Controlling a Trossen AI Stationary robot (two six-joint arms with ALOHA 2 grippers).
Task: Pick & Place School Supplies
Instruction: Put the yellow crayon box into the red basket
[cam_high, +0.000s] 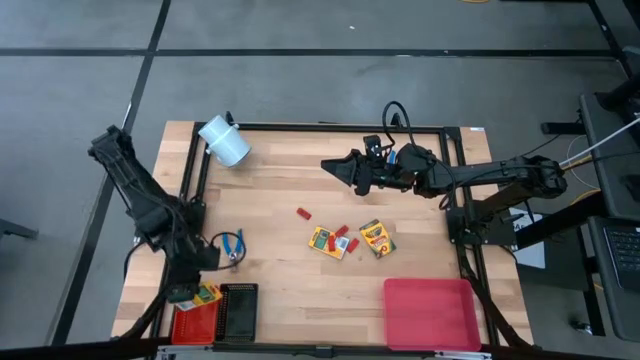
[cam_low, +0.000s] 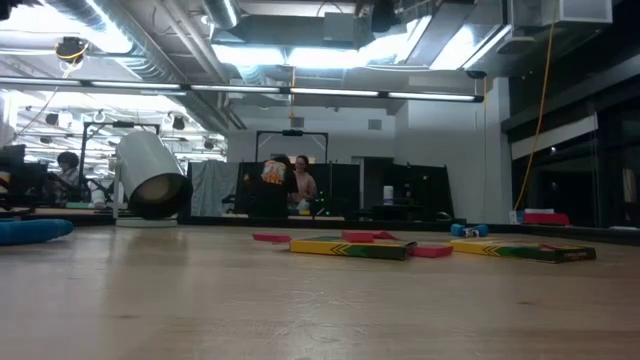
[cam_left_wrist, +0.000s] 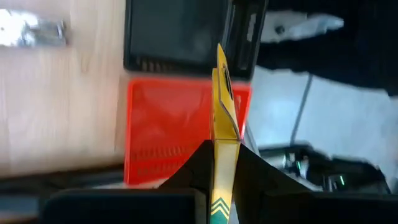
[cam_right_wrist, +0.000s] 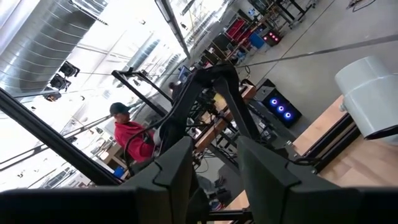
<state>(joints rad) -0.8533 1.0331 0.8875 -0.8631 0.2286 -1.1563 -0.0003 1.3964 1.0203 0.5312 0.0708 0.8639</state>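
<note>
My left gripper (cam_high: 199, 291) (cam_left_wrist: 224, 149) is at the table's near-left corner, shut on a yellow-and-green crayon box (cam_left_wrist: 222, 106) over a small red tray (cam_high: 192, 322). Two more crayon boxes (cam_high: 328, 241) (cam_high: 377, 238) lie flat at the table's middle, with small red pieces (cam_high: 303, 212) (cam_high: 345, 238) beside them. Blue-handled pliers (cam_high: 232, 248) lie beside the left arm. My right gripper (cam_high: 335, 167) (cam_right_wrist: 214, 174) is open, raised over the far middle, and touches nothing. My left gripper pinches the crayon box between its two fingers (cam_left_wrist: 193, 171), one on each flat face, so the box shows edge-on. The fingers come from above, pointing down. The box's free end (cam_left_wrist: 219, 59) juts past the fingertips over the small red tray (cam_left_wrist: 168, 124); whether it touches it, I cannot tell.
A black tray (cam_high: 238, 310) sits next to the small red tray. A larger red tray (cam_high: 430, 313) is at the near right. The pale cylinder (cam_high: 224, 141) sits tilted on a stand at the far-left corner. A black frame runs along the table's edges. People stand in the room behind.
</note>
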